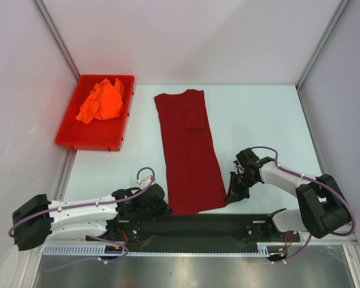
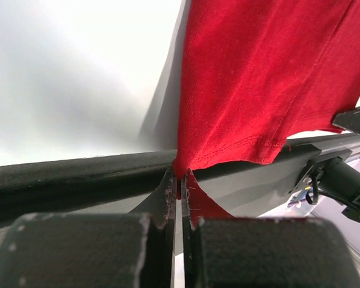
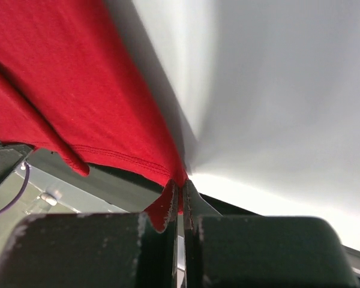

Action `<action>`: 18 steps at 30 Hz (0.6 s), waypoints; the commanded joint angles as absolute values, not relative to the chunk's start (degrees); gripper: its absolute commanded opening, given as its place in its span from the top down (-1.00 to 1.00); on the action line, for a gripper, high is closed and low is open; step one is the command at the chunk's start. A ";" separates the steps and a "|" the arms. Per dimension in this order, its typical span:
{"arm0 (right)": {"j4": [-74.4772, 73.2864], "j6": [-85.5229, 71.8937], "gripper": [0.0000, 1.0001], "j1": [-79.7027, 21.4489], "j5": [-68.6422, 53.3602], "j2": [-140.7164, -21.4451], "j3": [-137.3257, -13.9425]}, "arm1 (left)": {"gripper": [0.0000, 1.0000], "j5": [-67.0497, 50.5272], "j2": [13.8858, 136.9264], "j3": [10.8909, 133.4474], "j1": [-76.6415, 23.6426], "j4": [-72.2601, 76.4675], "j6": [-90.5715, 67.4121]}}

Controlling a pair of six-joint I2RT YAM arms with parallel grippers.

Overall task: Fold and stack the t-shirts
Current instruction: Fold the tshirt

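The maroon t-shirt [image 1: 189, 150] lay as a long narrow strip at the centre of the frame, on the table [image 1: 264, 120]. The left claw [image 2: 180, 186] was closed tight on its lower-left hem corner, and the right claw [image 3: 180, 195] pinched the lower-right corner likewise. The orange t-shirt [image 1: 101, 101] sat crumpled in the red bin [image 1: 69, 139] at the upper left.

The pale surface [image 1: 264, 132] carried a maroon t-shirt [image 1: 189, 156], folded into a long narrow strip that ran from the far side to the near edge. A red bin [image 1: 66, 141] sat at the far left corner, just beside the shirt without touching it.
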State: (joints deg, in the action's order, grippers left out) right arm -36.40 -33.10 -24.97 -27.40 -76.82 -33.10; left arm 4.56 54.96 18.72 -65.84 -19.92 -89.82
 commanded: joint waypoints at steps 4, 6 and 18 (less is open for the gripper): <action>-36.47 -35.07 1.00 -26.19 -27.51 -75.68 -33.48 | 0.99 5.36 56.77 20.91 -65.83 -20.13 -86.84; -37.96 -34.63 1.00 -26.37 -27.42 -74.62 -34.88 | 0.99 5.62 57.30 23.19 -65.92 -21.87 -85.53; -47.20 -29.71 1.00 -25.84 -24.88 -75.92 -55.88 | 0.99 7.84 53.79 36.55 -57.24 -36.03 -73.06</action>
State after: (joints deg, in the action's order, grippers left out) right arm -45.10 -32.38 -26.15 -26.37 -73.56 -49.17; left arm 7.35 55.61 32.27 -62.35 -31.22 -80.27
